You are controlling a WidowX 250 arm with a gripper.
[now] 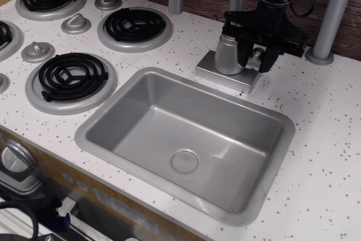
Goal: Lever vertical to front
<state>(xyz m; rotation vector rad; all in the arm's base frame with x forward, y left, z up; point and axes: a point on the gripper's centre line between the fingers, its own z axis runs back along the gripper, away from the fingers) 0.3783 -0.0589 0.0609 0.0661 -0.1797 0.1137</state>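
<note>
The lever (257,53) sits on the right side of the faucet body (228,55), at the far edge of the sink (186,139), mostly hidden behind the black claw (256,55). The claw's fingers straddle it; whether they grip it I cannot tell. Judging by this, the claw is in place at the lever; what comes next depends on whether the grasp is made. No writing is readable on the desk (327,139).

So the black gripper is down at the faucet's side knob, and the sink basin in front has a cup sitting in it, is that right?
Not quite: the sink holds nothing, only its drain shows in the observation.image view. The gripper is indeed down at the faucet knob.
</note>
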